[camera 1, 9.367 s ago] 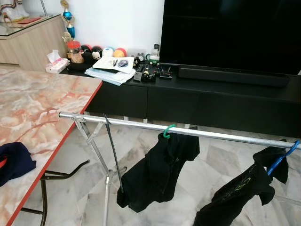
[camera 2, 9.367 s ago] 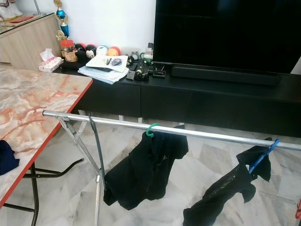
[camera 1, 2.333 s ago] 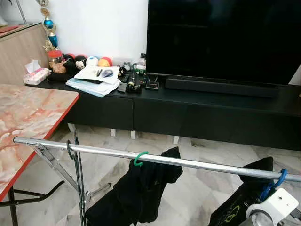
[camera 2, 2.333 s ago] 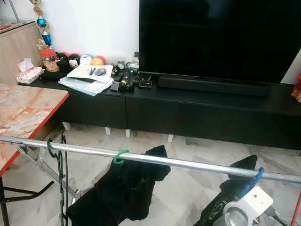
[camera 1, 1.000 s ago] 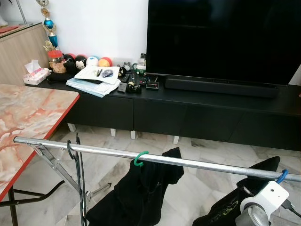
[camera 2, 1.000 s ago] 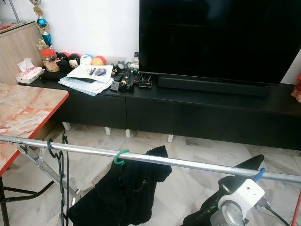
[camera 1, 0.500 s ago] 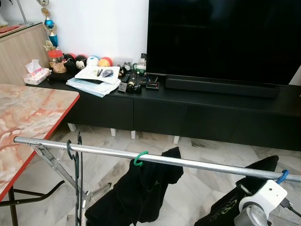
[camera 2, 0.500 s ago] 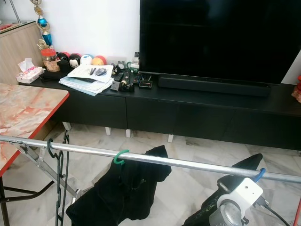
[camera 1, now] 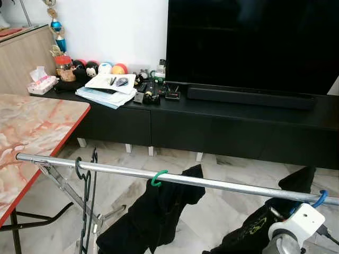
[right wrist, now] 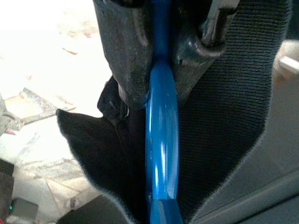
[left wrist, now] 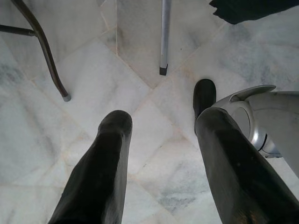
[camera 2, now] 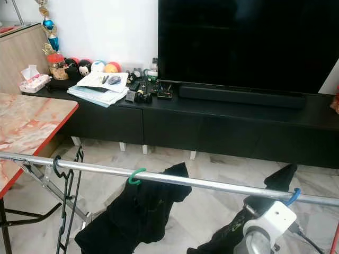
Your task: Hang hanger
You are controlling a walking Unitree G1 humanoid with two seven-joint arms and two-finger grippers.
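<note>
In front of me, in the left eye view, a long silver rail ran across the room from left to right. A blue hanger hooked over the rail at its far right end, and a black shirt hung from it. My right arm came up just below that hook. A green hanger sat near the middle of the rail with another black shirt on it. An empty dark hanger hung near the left end. Behind the rail stood a long black cabinet with a big dark TV on top, and some papers lay on its left part. The marble bench with the red edge was on my left.

In the right eye view I saw the same rail, and the blue hook was over it just above my arm.

In the left wrist view, the left claw hung low over the marble floor. Its two black fingers were spread apart and held nothing.

In the right wrist view, the right claw was clenched tight on the blue hanger. Black cloth lay on both sides of the blue bar.
</note>
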